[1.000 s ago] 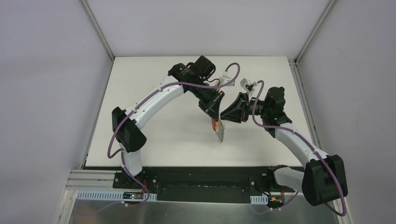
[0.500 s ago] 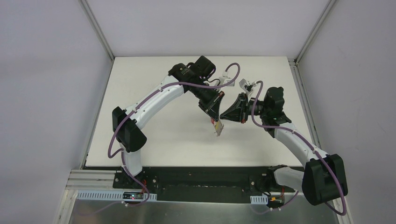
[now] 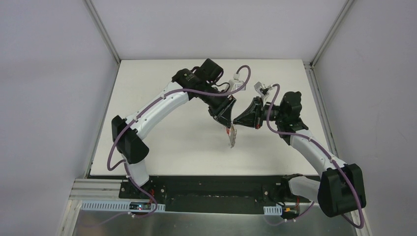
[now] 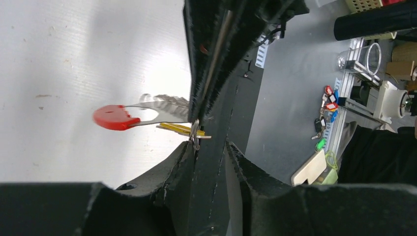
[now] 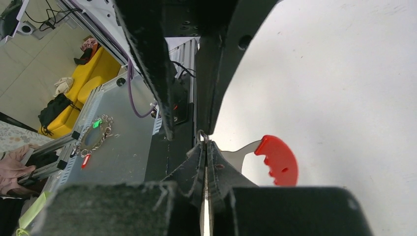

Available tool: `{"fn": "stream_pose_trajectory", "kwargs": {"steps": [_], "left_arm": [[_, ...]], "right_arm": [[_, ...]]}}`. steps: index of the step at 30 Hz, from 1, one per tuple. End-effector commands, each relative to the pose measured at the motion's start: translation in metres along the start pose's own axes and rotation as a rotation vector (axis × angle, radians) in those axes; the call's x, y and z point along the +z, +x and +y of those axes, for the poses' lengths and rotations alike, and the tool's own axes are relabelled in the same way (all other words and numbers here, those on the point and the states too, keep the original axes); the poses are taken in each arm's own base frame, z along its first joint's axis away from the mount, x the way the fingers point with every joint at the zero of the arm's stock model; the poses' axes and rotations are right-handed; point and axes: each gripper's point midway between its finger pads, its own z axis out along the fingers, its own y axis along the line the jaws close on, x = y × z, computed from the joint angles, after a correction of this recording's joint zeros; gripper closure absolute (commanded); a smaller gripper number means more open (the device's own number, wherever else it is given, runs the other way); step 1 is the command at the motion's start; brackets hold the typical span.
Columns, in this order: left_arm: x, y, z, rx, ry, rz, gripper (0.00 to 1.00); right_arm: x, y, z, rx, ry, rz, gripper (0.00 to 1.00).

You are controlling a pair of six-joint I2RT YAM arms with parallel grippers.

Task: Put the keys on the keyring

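The keyring is a small wire ring [image 4: 195, 140] with a red-headed [image 4: 114, 118] silver toothed piece hanging from it. Its red head also shows in the right wrist view [image 5: 278, 160]. The key [image 4: 173, 128], yellow and seen edge-on, lies against that ring. In the top view the bunch [image 3: 232, 139] dangles above the table between the two fingertips. My left gripper [image 3: 225, 123] [image 4: 206, 147] and right gripper [image 3: 236, 122] [image 5: 204, 142] meet tip to tip. The right one is pinched shut at the ring, the left one is partly open, and a wire loop [image 5: 200, 133] pokes out of the right tips. Whether the key is threaded on the ring is hidden.
The white table [image 3: 162, 123] lies under the hanging bunch, with grey walls around it. A black rail [image 3: 211, 183] with the arm bases runs along the near edge. Other key bunches lie on the grey bench beyond the table [image 4: 326, 105] [image 5: 94, 134].
My left arm's elbow has swung a little to the left. Both grippers stay tip to tip, and the hanging bunch has barely shifted.
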Motion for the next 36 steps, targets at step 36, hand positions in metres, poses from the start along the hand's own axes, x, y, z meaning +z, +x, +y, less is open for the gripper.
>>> {"fn": "stream_pose_trajectory", "kwargs": {"steps": [36], "left_arm": [[-0.015, -0.032, -0.015, 0.024, 0.184, -0.237, 0.79]], "right_arm": [[-0.015, -0.041, 0.016, -0.131, 0.016, -0.142, 1.00]]}}
